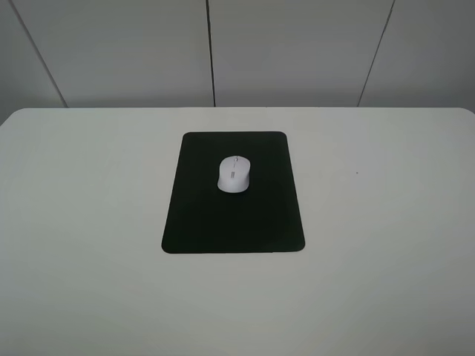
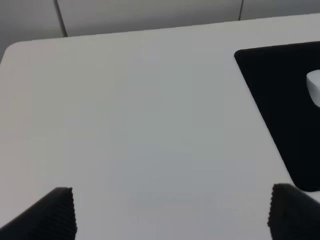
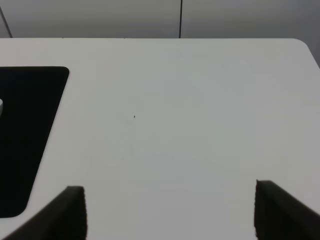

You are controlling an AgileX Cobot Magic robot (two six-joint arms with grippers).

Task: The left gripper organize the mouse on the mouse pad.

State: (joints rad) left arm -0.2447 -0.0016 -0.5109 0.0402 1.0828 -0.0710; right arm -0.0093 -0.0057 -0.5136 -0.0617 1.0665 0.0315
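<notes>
The mouse (image 1: 234,174) lies on the mouse pad (image 1: 200,222), toward its far half. The left pincer (image 2: 170,212) hangs spread over the bare bench (image 1: 82,222) beside the pad. A careless touch could push the mouse off the pad.

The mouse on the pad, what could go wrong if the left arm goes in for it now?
The mouse is smooth and rounded, so the open left gripper might squeeze it out sideways. The mouse pad lies loose on the table, so a low approach could catch its edge and drag it.
</notes>
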